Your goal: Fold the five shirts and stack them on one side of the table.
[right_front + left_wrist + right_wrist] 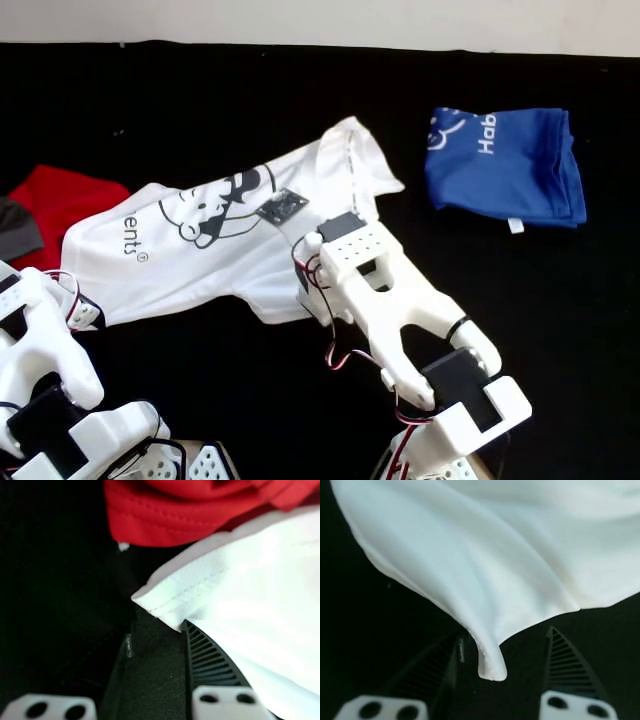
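Note:
A white shirt (200,245) with a black print lies spread out left of the table's middle. My left gripper (157,630) stands open at its near left hem corner (150,600); the cloth lies beside one ribbed finger (210,662). In the high view that gripper (85,312) is at the shirt's lower left corner. My right gripper (506,635) is open at the shirt's near right edge, and a hanging fold of white cloth (490,667) dips between its fingers. A blue shirt (505,165) lies folded at the back right. A red shirt (65,205) lies at the far left.
A grey garment (15,230) lies on the red shirt at the left edge. The black tablecloth (560,320) is bare at the right front. The red shirt (200,510) lies just beyond the white hem corner.

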Motion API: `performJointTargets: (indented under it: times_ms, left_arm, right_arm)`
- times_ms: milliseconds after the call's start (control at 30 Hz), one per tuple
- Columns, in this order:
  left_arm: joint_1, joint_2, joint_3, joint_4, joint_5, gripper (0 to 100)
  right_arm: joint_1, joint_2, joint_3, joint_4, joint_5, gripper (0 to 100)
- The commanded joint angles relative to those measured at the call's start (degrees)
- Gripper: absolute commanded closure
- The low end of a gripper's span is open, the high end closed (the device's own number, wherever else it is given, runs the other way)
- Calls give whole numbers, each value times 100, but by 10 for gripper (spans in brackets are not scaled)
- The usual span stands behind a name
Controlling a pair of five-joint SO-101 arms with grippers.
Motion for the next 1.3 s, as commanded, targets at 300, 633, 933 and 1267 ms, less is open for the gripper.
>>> performJointTargets:
  times_ms: [300, 633, 933, 1267]
  left_arm:
    - [84, 22, 22, -97, 44, 842]
    - [84, 22, 22, -97, 44, 842]
    - [84, 22, 13, -97, 44, 842]
    - [84, 22, 13, -97, 44, 842]
  right_arm:
    - [4, 901, -84, -189, 79, 761]
    - [831, 945, -963, -40, 62, 992]
    - [813, 444, -1059, 180, 88, 967]
    - [382, 945, -1191, 22, 88, 798]
